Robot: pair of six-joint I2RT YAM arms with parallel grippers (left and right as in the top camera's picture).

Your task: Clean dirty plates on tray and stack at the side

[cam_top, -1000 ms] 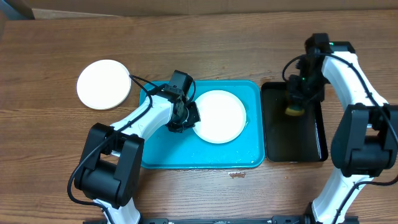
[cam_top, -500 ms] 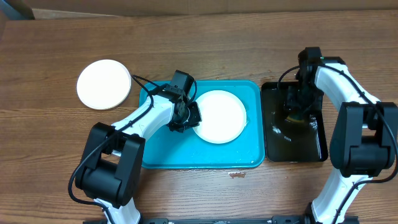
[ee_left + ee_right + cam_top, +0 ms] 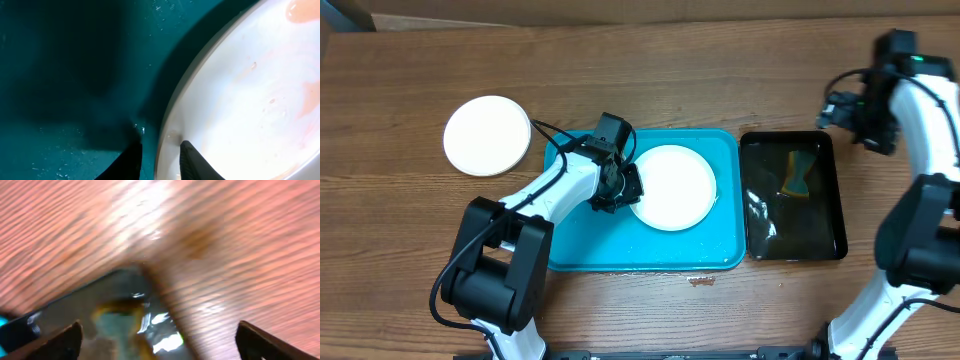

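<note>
Left claw (image 3: 626,194) of mine is down in the big blue plastic tray with round corners (image 3: 582,248). It is at the left edge of the round white plate (image 3: 672,187) that lies in that tray. Its two fingers (image 3: 130,163) are open just a little. One finger is over the tray and the other is over the plate, and the rim of the plate runs between them. I can see a thin strip of blue between the outer finger and the rim, so it does not look like a squeeze. Up close the plate has a pale orange smear (image 3: 301,7) near its far edge and some faint pink streaks.

My right claw (image 3: 836,107) is up over the brown wooden table (image 3: 720,60), just past the far right corner of the small black tray (image 3: 842,200). Its fingers are spread very wide and they hold nothing. The close picture from that arm is blurry.

The black tray sits just beside the blue tray, on its right. It has water in it, and a yellow and green sponge (image 3: 799,175) lies in there.

A second round white plate (image 3: 487,135) rests on the table, just to the left of the blue tray and a bit farther back.
</note>
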